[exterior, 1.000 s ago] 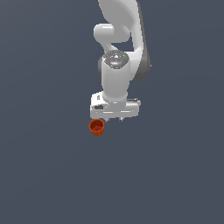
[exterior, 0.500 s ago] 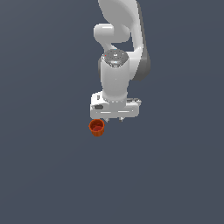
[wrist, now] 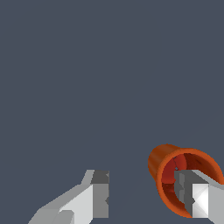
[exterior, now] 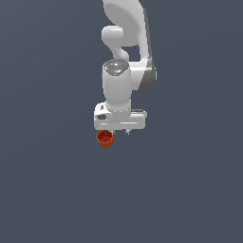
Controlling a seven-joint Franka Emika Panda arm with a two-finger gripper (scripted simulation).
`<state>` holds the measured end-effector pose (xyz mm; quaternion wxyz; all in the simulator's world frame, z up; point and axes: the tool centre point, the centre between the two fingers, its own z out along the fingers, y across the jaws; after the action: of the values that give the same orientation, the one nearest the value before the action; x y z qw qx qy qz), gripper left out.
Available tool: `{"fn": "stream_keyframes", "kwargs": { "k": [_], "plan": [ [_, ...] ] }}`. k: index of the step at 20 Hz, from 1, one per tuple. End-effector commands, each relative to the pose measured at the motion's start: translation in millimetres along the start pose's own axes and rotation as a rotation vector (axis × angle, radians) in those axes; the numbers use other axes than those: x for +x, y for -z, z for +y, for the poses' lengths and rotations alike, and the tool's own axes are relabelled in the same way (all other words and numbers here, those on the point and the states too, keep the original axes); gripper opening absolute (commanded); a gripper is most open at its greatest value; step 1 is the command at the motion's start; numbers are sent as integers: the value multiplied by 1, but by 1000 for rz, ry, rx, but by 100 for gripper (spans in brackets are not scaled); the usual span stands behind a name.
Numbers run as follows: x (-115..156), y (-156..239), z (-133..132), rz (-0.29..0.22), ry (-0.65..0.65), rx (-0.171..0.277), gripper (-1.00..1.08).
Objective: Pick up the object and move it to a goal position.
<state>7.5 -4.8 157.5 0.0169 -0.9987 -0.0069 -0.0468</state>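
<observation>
The object is a small orange-red cup (exterior: 105, 138) with a darker red inside, standing upright on the grey floor. My white gripper (exterior: 120, 133) hangs just above it, pointing down, with the cup under its side towards the exterior view's left. In the wrist view the gripper (wrist: 144, 197) is open and holds nothing. One fingertip (wrist: 193, 196) overlaps the cup's (wrist: 162, 162) mouth. The other fingertip (wrist: 99, 192) stands well apart from the cup over bare floor. I cannot tell whether a finger touches the rim.
A plain dark grey floor (exterior: 190, 190) spreads on all sides. The white arm (exterior: 124, 42) rises behind the gripper. No other objects show.
The gripper has come down slightly towards the cup. The cup has not moved.
</observation>
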Motion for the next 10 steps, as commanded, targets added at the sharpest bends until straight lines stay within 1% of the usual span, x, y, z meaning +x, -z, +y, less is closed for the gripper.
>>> {"fn": "stream_keyframes", "kwargs": {
  "k": [1,10],
  "plan": [
    [-2,-6,7,25,-19,8,28],
    [-14,-30,37,135,-108,32,28]
  ]
}}
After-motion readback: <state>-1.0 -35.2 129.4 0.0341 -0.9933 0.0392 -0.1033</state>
